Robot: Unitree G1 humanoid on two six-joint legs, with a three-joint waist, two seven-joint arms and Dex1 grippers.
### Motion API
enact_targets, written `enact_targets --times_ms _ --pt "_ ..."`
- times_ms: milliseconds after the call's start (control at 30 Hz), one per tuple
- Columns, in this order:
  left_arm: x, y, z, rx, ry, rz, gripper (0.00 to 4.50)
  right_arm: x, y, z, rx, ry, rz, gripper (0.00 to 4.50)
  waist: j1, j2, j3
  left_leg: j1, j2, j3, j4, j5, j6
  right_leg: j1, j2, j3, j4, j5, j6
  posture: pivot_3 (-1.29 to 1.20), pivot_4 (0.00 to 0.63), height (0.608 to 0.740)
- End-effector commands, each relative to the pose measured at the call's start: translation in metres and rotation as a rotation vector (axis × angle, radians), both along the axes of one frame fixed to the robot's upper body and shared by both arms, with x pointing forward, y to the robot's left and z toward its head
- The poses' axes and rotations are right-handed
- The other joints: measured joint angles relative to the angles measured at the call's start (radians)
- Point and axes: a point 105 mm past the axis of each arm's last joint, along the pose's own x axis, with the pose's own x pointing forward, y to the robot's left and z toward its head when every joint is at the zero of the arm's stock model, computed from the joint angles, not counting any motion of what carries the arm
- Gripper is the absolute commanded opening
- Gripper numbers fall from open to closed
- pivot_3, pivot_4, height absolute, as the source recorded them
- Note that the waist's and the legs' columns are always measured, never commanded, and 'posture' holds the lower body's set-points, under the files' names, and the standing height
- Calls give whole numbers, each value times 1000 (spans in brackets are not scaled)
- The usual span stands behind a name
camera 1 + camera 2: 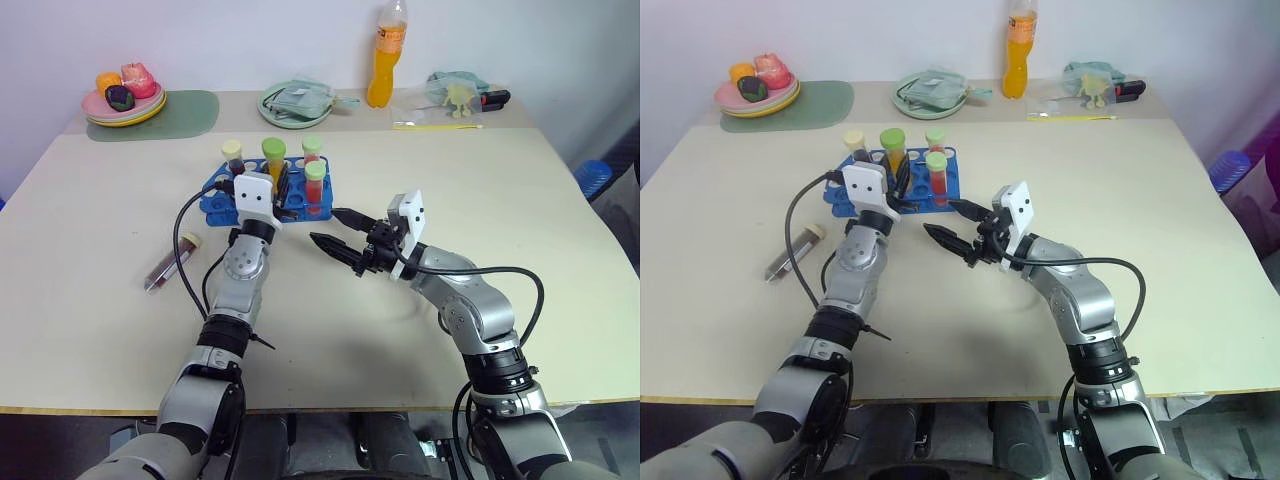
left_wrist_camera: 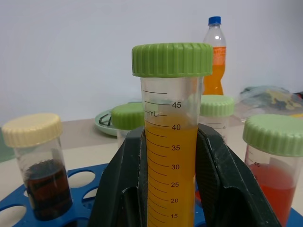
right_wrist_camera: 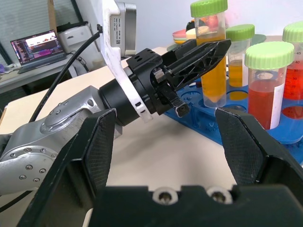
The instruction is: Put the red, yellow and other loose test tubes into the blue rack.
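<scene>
Over the blue rack point(image 1: 262, 186), from the head camera, the left claw point(image 1: 277, 180) holds the yellow tube point(image 1: 274, 163) upright, while the dark tube point(image 1: 172, 261) lies flat on the table point(image 1: 450, 170), nearer the left arm. From the left wrist, the claw's fingers point(image 2: 124, 184) clamp that tube, its base seemingly just above the holes. From the right wrist, the right claw point(image 3: 165, 142) stands empty, jaws apart, just beside the rack.

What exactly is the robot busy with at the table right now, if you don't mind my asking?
It is loading test tubes into the blue rack. The left gripper is shut on the yellow-orange tube, holding it upright over the rack, where other capped tubes already stand. The right gripper hovers open just beside the rack, holding nothing. One dark brown tube lies loose on the table to the robot's left.
</scene>
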Motion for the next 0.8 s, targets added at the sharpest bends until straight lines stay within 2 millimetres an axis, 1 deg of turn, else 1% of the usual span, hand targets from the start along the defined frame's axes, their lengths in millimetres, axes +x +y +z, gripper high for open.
enact_targets --times_ms 33,500,800 --pt "-4 5 9 -5 -43 16 997 -5 2 13 19 -57 20 3688 0 0 0 0 0 0 0 0 0 0 0 0 0 0 0 0 150 729" --pt "-8 -3 -1 -13 -12 -8 997 -5 2 10 16 -51 23 3688 1 0 0 0 0 0 0 0 0 0 0 0 0 0 0 0 150 729" --pt "-6 0 -1 2 -14 11 997 -6 2 10 14 -50 22 3688 0 0 0 0 0 0 0 0 0 0 0 0 0 0 0 0 150 729"
